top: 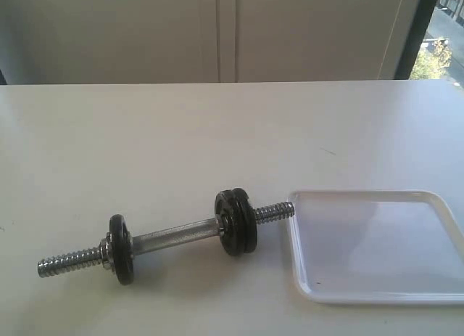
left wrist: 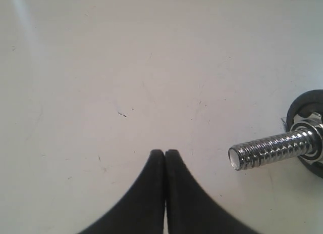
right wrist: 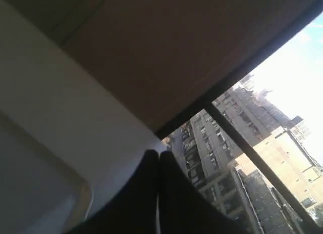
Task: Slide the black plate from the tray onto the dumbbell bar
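The dumbbell bar [top: 174,236] lies on the white table, slanting up to the right. One black disc [top: 121,249] sits near its left threaded end. A thicker black stack, the black plate [top: 243,221] against another disc, sits near the right threaded end. The white tray [top: 297,242] to the right has nothing in it. Neither gripper shows in the exterior view. My left gripper [left wrist: 165,152] is shut and empty over bare table, beside the bar's threaded tip [left wrist: 272,148]. My right gripper [right wrist: 159,153] is shut and empty, with the tray's corner [right wrist: 83,193] close by.
The table's far edge meets a pale wall [top: 217,31]. A window [top: 442,31] is at the far right, and buildings [right wrist: 262,158] show through it in the right wrist view. The tray reaches the right edge of the exterior view.
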